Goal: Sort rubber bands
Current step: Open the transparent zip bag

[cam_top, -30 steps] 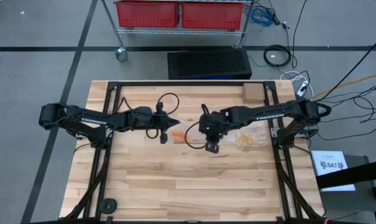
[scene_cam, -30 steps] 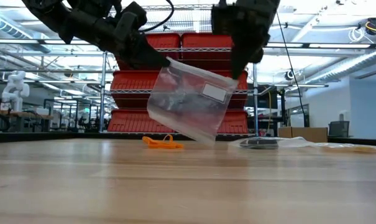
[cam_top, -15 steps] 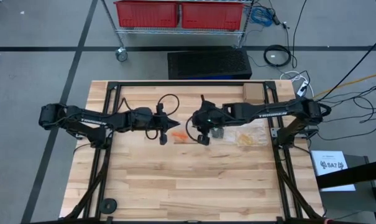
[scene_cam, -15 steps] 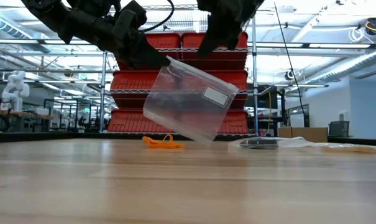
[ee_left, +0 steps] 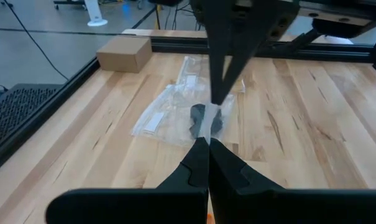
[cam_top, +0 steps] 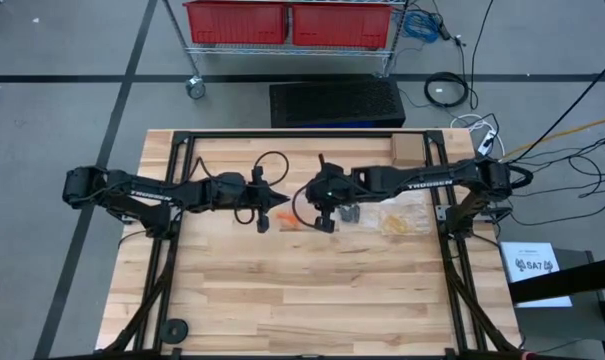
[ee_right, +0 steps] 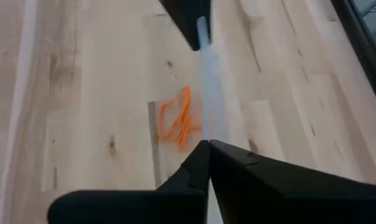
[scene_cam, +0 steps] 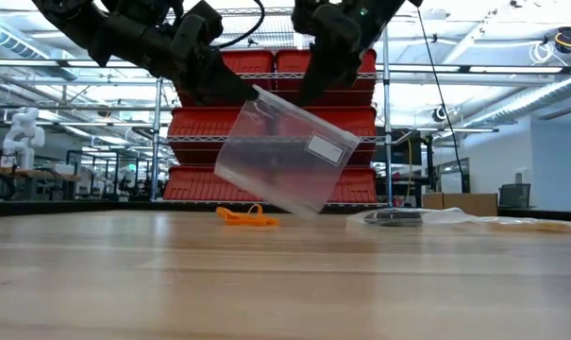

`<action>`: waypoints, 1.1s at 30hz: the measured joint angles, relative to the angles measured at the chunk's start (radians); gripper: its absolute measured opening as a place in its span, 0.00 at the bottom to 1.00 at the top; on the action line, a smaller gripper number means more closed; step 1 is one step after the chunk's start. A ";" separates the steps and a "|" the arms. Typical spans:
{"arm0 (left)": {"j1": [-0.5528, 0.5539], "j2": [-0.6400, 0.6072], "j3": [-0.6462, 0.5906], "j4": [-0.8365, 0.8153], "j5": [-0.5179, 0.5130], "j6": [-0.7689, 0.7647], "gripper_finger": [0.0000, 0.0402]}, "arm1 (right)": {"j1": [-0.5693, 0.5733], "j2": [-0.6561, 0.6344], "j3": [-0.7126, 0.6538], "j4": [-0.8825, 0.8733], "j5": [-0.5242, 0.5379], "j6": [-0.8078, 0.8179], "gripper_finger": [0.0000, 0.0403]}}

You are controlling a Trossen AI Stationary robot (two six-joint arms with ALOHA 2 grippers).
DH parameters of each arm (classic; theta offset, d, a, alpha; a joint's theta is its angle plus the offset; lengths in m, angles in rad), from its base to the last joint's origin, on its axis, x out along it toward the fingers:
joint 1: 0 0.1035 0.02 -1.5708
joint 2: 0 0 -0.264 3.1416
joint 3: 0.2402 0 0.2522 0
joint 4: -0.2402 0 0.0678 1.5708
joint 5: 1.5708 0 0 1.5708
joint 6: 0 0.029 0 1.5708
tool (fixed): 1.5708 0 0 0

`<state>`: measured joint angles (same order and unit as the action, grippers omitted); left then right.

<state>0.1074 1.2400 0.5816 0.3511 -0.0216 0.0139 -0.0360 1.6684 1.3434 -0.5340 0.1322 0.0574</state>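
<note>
Bag (scene_cam: 283,161) hangs clear of the table (scene_cam: 285,283); we judge left gripper (scene_cam: 243,93) and right gripper (scene_cam: 309,94), fingers closed on its top edge, spread it for orange rubber bands (scene_cam: 246,216) below.

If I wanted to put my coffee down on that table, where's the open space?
The near half of the wooden table is bare apart from a small black disc at its left corner. The middle is crowded: both arms hold up a clear plastic zip bag over orange rubber bands, with more clear bags to the right.

Orange rubber bands (ee_right: 178,121) lie tangled on the wood.
</note>
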 joint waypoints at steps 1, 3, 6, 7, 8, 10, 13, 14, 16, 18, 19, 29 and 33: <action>0.000 0.000 0.000 -0.001 0.000 0.000 0.00 | -0.003 0.000 0.000 0.001 0.000 -0.002 0.00; 0.000 0.000 0.000 -0.001 0.000 0.000 0.00 | -0.005 0.000 0.000 0.001 0.000 -0.007 0.00; 0.000 0.000 0.000 -0.001 0.000 0.000 0.00 | -0.012 0.000 0.000 0.001 0.000 -0.010 0.00; 0.000 0.000 0.000 -0.001 0.000 0.000 0.00 | -0.015 0.000 0.000 0.001 -0.001 -0.011 0.00; 0.000 0.000 0.000 -0.001 0.000 0.000 0.00 | -0.017 0.000 0.000 0.002 -0.003 -0.014 0.00; 0.000 0.000 0.000 -0.001 0.000 0.000 0.00 | -0.018 0.000 0.000 0.003 -0.002 -0.021 0.00; 0.000 0.000 0.000 -0.002 0.000 0.000 0.00 | -0.019 0.000 0.000 0.005 -0.002 -0.024 0.00; 0.000 0.000 0.000 -0.002 0.000 0.000 0.00 | -0.019 0.000 0.000 0.005 -0.003 -0.024 0.00; 0.000 0.000 0.000 -0.002 0.000 0.000 0.00 | -0.019 0.003 0.000 0.006 -0.006 -0.023 0.00; 0.000 0.000 0.000 -0.001 0.000 0.000 0.00 | -0.018 0.013 0.000 0.009 -0.008 -0.023 0.00; 0.000 0.000 0.000 -0.001 0.000 0.000 0.00 | -0.018 0.021 0.000 0.008 -0.009 -0.023 0.00; 0.000 0.000 0.000 -0.002 0.000 -0.002 0.00 | -0.018 0.048 0.000 0.023 0.044 -0.044 0.00; 0.000 0.000 0.000 -0.002 0.000 -0.004 0.00 | -0.027 0.041 0.000 0.024 0.081 -0.056 0.00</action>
<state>0.1070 1.2404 0.5816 0.3492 -0.0212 0.0096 -0.0626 1.7092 1.3437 -0.5102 0.2127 0.0015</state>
